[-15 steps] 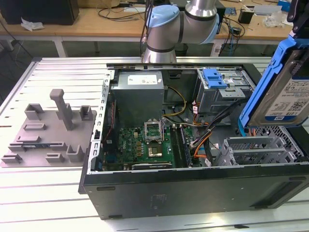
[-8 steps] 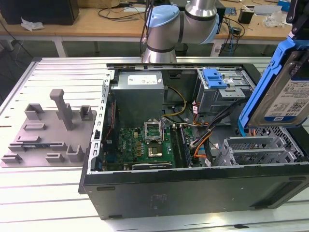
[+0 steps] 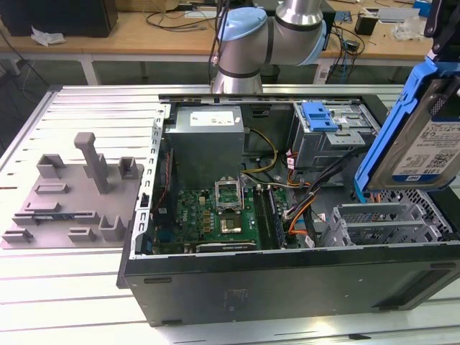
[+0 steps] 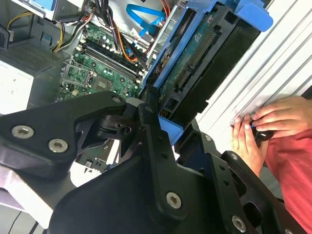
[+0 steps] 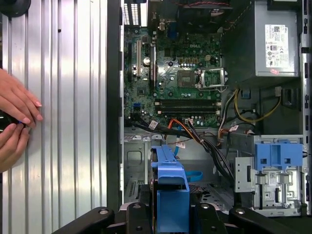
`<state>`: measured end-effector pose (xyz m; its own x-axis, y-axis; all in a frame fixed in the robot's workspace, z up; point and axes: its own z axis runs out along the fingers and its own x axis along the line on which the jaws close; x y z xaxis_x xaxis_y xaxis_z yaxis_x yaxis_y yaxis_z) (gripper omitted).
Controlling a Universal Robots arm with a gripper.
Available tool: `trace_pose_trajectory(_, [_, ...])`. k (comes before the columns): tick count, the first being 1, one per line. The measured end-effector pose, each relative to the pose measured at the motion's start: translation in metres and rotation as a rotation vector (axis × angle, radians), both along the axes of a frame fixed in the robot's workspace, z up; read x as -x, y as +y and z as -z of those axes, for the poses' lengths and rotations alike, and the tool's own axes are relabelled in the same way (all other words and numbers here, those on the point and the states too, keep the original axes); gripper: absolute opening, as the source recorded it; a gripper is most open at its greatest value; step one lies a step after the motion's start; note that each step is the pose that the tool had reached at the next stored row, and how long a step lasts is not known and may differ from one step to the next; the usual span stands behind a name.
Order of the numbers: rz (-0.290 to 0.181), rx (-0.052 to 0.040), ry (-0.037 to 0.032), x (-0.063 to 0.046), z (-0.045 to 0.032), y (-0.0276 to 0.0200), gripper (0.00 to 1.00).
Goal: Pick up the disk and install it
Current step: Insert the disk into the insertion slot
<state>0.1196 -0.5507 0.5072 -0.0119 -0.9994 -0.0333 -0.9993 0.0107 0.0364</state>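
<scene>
Black tool (image 4: 165, 124) linkage, pinched on the disk (image 3: 424, 140) by its blue carrier, is shown foremost. The disk is held tilted above the open computer case (image 3: 287, 280), apart from the drive cage (image 3: 338, 140). A firm grip and clearance from the cables (image 3: 327, 172) are judged essential.

The arm (image 3: 269, 36) reaches over the open computer case (image 3: 287, 287) — its gripper (image 4: 170, 127) hangs above the case, jaws clamped on the disk (image 4: 204, 63).
</scene>
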Motion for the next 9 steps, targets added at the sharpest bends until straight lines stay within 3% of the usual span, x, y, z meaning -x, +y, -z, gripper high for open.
trace_pose_trajectory(5, [0.000,0.0001,0.0000,0.000,0.0025,0.0001,0.37])
trace_pose_trajectory(7, [0.000,0.0000,0.0000,0.002,0.0114,0.0004,0.37])
trace_pose_trajectory(9, [0.000,0.0000,-0.0003,0.002,0.0157,0.0006,0.37])
